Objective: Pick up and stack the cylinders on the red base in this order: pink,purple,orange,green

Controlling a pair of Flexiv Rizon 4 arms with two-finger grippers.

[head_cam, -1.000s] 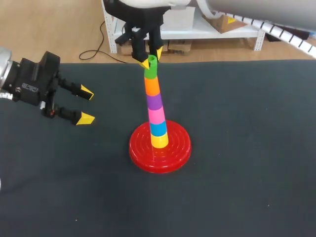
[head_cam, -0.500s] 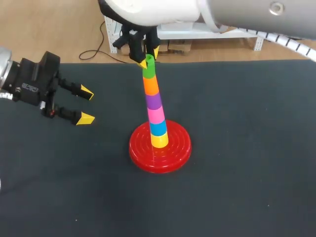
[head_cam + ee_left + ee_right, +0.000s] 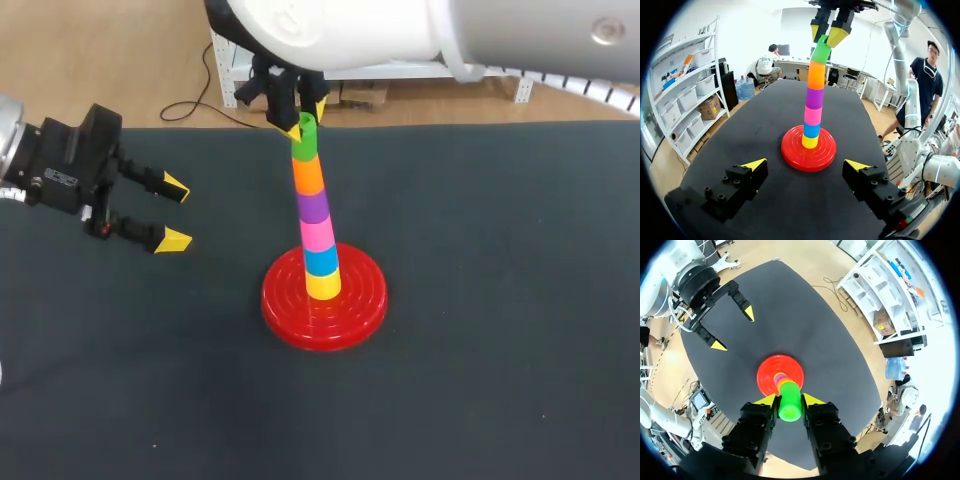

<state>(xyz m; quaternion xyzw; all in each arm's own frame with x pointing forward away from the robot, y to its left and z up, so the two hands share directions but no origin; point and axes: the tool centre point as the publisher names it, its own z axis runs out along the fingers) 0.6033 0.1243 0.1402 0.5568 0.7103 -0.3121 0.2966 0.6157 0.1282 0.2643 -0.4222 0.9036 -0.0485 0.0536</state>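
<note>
Six cylinders stand stacked on the red base (image 3: 285, 310) at mid-table. The green cylinder (image 3: 305, 138) is topmost, seated on the orange cylinder (image 3: 308, 176). The right gripper (image 3: 304, 118) is clamped on the green cylinder from both sides. The left gripper (image 3: 172, 213), fingers apart, hovers well left of the base.

A round red base (image 3: 283, 308) with ringed ridges lies flat on the dark counter (image 3: 500, 350). From its middle rises one column of six cylinders, each seated on the one below: the yellow cylinder (image 3: 322, 284) lowest, then the blue cylinder (image 3: 320, 260), pink cylinder (image 3: 317, 233), purple cylinder (image 3: 313, 206), orange cylinder (image 3: 308, 176) and green cylinder (image 3: 304, 140) on top. The column leans slightly toward the counter's far edge. The right gripper (image 3: 306, 118) clasps the green cylinder's upper end, its jaws touching it from both sides
</note>
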